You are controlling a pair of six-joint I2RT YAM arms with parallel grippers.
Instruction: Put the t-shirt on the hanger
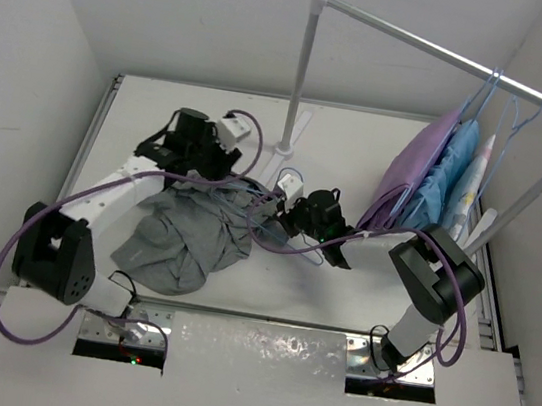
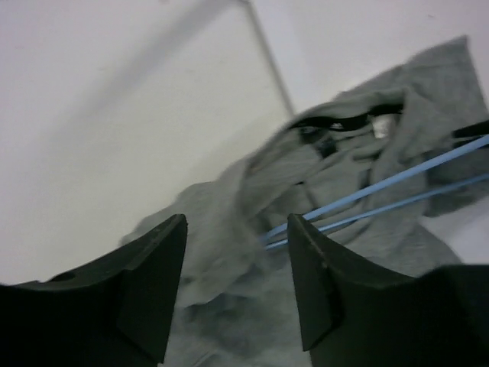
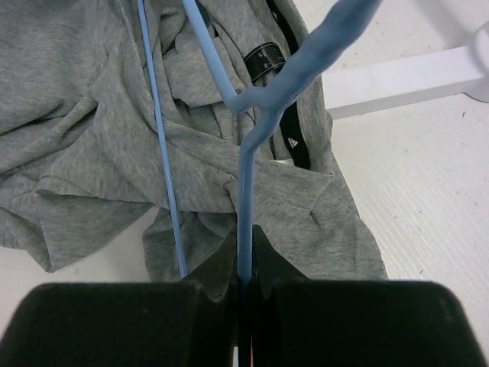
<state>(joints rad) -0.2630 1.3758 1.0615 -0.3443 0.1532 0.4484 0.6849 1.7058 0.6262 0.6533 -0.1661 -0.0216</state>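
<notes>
The heather-grey t-shirt [image 1: 185, 236] lies crumpled on the white table, collar with black inner band toward the rack post. It also shows in the left wrist view [image 2: 321, 183] and the right wrist view [image 3: 84, 153]. The pale-blue wire hanger [image 3: 244, 199] lies partly over the shirt near its collar; its wires show in the left wrist view [image 2: 397, 191] and the top view [image 1: 266, 225]. My right gripper [image 3: 244, 243] is shut on one hanger wire below the hook. My left gripper [image 2: 237, 267] is open, just above the shirt's edge, holding nothing.
A white clothes rack post [image 1: 299, 76] stands at the table's back middle, its rail [image 1: 453, 57] running right. A purple garment [image 1: 419, 168] and a light-blue garment [image 1: 451, 178] hang on it at right. Purple cables [image 1: 69, 205] loop along both arms.
</notes>
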